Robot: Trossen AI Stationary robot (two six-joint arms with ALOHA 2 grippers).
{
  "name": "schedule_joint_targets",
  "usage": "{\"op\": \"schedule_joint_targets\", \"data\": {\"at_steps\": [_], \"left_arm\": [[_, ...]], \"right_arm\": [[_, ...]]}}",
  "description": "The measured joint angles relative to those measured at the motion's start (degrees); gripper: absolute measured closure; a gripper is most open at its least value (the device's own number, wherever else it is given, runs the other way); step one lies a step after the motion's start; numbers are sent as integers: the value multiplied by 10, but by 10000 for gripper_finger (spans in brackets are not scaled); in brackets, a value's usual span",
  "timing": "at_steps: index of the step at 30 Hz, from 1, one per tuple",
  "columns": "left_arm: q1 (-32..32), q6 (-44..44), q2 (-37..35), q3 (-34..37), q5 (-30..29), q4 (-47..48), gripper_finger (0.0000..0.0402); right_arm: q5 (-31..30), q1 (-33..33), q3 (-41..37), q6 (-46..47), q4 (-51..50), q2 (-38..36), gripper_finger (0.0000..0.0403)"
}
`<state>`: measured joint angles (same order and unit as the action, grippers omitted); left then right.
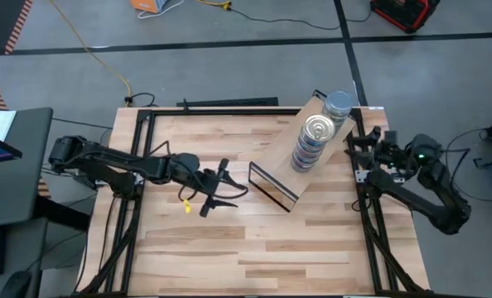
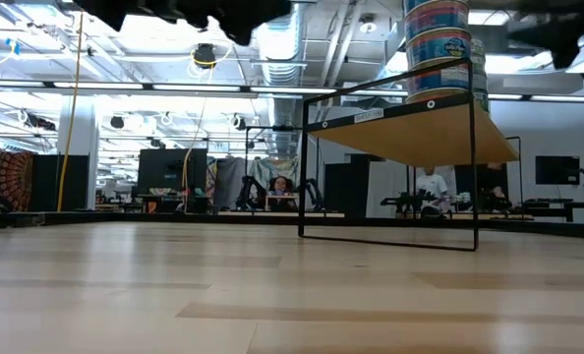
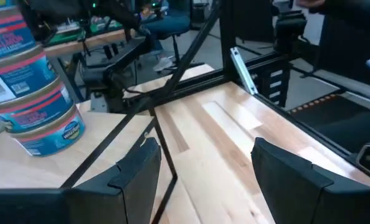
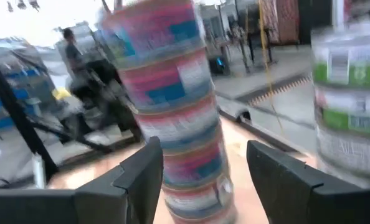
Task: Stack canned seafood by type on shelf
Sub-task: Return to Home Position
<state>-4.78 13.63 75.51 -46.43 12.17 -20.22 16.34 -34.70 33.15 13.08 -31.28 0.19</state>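
Observation:
The shelf (image 1: 283, 153), a light wood board on a thin black frame (image 2: 390, 167), stands slantwise on the tabletop at the back right. Two stacks of canned seafood rest on the board. One has a pale gold lid on top (image 1: 319, 128) and blue and pink labels (image 3: 29, 93). The other, farther back, has a bluish lid (image 1: 339, 105) and green labels (image 4: 353, 93). My left gripper (image 1: 229, 186) hangs open left of the shelf's near end, nothing between its fingers (image 3: 135, 177). My right gripper (image 1: 360, 147) is open by the table's right edge, facing the stacks (image 4: 172, 124).
Black metal rails (image 1: 370, 223) run along the table's left and right edges and its back. A small yellow piece (image 1: 184, 204) hangs from my left arm's cable near the gripper. Bare tabletop (image 1: 254, 248) spreads across the near half.

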Motion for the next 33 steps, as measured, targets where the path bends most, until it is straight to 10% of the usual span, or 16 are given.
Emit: {"op": "schedule_joint_targets", "data": {"at_steps": [19,33], "left_arm": [[13,-30,-105,176,-84,-96,162],[62,-69,-104,248,-53,-211,162]], "right_arm": [[-1,6,-82,83,87,0,147],[-44,56,-277,79,435,0,147]]}}
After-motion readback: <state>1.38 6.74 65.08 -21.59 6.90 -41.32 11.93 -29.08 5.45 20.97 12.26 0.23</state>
